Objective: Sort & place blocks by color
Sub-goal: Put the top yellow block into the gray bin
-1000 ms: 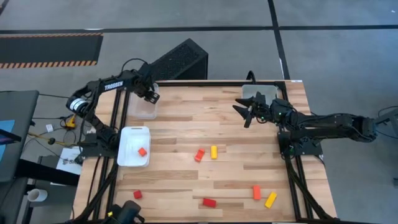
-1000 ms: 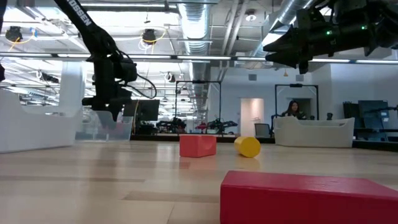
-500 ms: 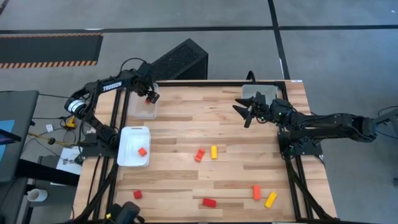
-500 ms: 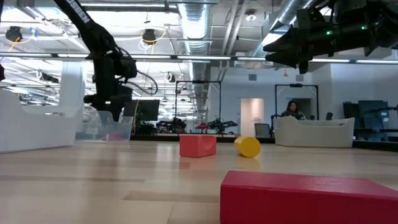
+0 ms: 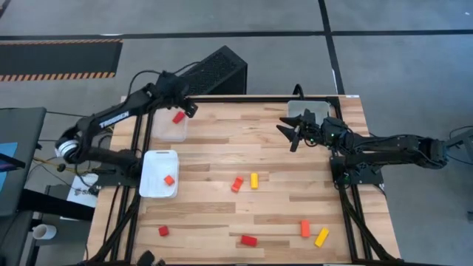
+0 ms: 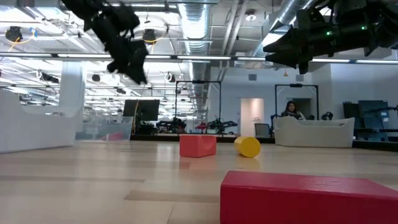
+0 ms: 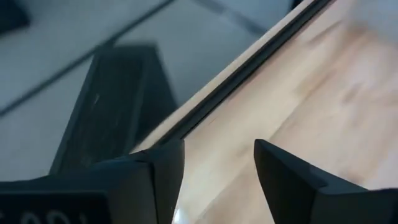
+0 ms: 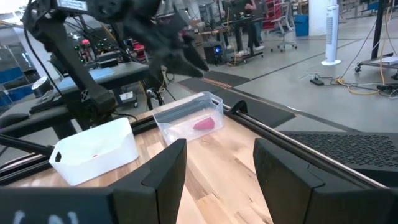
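Note:
My left gripper [image 5: 185, 108] [image 7: 217, 167] hangs open and empty high over the far-left corner, just beyond the clear tray [image 5: 168, 130]. A red block [image 5: 178, 117] [image 8: 201, 124] lies in that tray. The white tray [image 5: 157, 158] holds an orange-red block [image 5: 169, 179]. Loose on the wood lie an orange-red block [image 5: 237, 184], a yellow one [image 5: 254, 180], two red ones [image 5: 163, 230] [image 5: 248, 240], an orange one [image 5: 304, 228] and a yellow one [image 5: 321, 237]. My right gripper [image 5: 290, 134] [image 8: 217, 168] waits open above the far right part.
A grey tray [image 5: 310, 111] sits at the far right corner behind the right gripper. A black box [image 5: 214, 70] stands on the floor beyond the far edge. In the low view a red block [image 6: 311, 196] lies close to the camera, with another block [image 6: 198, 145] and a yellow one [image 6: 248, 146] behind it.
My left gripper has risen out of the clear tray, swung toward the far edge and tipped. The red block that showed at its fingers half a second ago now lies free in the clear tray. My right arm has kept still.

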You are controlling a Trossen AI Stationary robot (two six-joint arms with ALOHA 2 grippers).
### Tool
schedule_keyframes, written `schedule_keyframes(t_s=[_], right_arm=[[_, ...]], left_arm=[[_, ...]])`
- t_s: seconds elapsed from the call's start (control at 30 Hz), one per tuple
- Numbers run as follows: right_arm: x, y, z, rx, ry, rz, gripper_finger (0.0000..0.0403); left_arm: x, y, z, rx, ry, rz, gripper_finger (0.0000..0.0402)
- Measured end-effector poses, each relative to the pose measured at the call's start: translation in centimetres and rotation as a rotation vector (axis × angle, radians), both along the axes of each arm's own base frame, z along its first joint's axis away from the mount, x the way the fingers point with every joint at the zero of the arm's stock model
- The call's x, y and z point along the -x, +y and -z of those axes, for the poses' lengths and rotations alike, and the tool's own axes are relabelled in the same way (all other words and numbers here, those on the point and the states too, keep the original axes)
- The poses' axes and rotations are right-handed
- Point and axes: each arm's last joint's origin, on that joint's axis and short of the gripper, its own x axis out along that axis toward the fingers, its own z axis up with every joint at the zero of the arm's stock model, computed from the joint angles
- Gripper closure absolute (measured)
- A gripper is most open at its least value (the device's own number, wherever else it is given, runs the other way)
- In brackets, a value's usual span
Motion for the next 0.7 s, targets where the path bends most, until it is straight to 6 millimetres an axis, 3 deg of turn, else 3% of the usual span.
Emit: schedule_keyframes(t_s=[0.37, 0.7], right_arm=[[0.0, 0.0, 0.0, -0.002, 0.005, -0.016, 0.0194], [0.0, 0.0, 0.1, 0.004, 0.011, -0.016, 0.0194]], left_arm=[[-5.7, -6.5, -3.4, -0.217, -0.283, 0.318, 0.0241], [-6.3, -7.6, -3.6, -0.205, -0.322, 0.334, 0.0242]])
